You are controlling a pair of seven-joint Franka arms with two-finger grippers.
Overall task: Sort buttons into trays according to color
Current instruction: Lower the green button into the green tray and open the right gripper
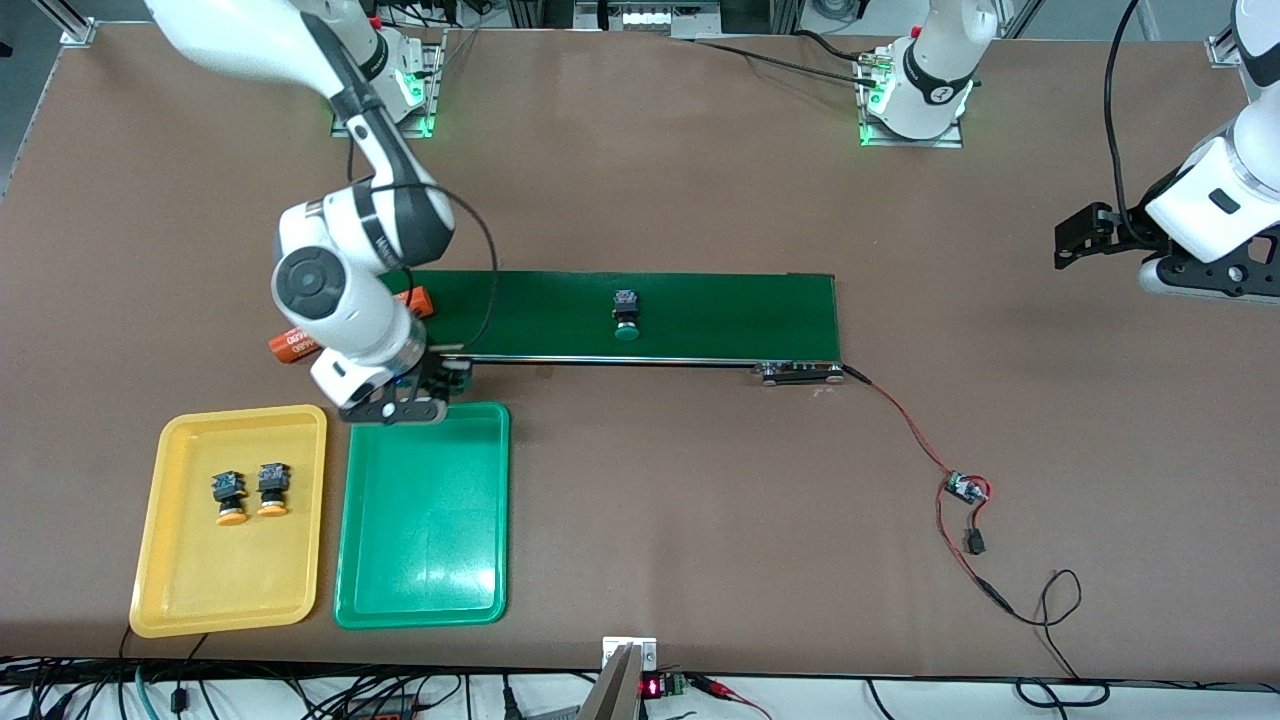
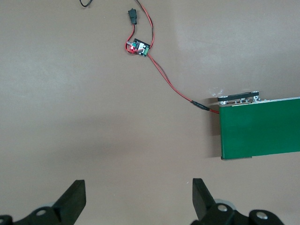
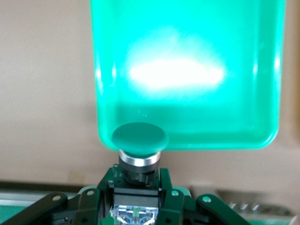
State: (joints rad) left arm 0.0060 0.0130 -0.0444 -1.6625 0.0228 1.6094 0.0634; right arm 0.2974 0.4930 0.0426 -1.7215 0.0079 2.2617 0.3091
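Observation:
My right gripper [image 1: 420,385] is shut on a green-capped button [image 3: 139,140] and holds it over the edge of the green tray [image 1: 425,520] nearest the conveyor; that tray [image 3: 187,70] fills the right wrist view. A second green-capped button [image 1: 626,315] lies on the dark-green belt. Two yellow-orange-capped buttons [image 1: 230,497] [image 1: 271,489] lie side by side in the yellow tray [image 1: 180,580]. My left gripper [image 1: 1075,240] is open and empty, up over bare table at the left arm's end, where that arm waits; its fingers [image 2: 75,199] stand wide apart in the left wrist view.
The long dark-green conveyor belt [image 1: 700,315] crosses the table's middle; its end [image 2: 262,129] shows in the left wrist view. Orange cylinders [image 1: 295,345] lie at its right-arm end, partly hidden by my right arm. A red-and-black wire with a small board [image 1: 965,488] trails from the belt.

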